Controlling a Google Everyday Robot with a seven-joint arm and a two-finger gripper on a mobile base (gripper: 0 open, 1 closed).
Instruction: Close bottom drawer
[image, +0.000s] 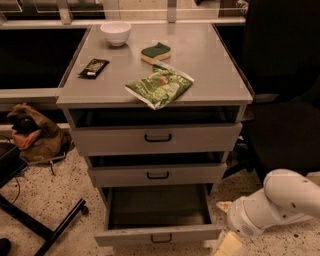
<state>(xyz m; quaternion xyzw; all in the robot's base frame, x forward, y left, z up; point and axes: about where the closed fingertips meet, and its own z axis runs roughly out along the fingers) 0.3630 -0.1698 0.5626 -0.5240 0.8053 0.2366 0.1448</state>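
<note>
The bottom drawer (160, 235) is the lowest of three grey cabinet drawers. It stands pulled far out, with its empty inside showing and a small black handle on its slim front. The middle drawer (157, 174) and the top drawer (157, 137) are each out a little. My white arm comes in from the right, and my gripper (227, 244) is low at the bottom edge, just right of the bottom drawer's front right corner. Only a pale part of it shows.
On the cabinet top (210, 60) lie a white bowl (115, 32), a green sponge (155, 52), a dark bar (93, 67) and a green bag (159, 88). A brown bag (32, 134) and black chair legs (45, 225) are on the floor at left. A dark chair stands at right.
</note>
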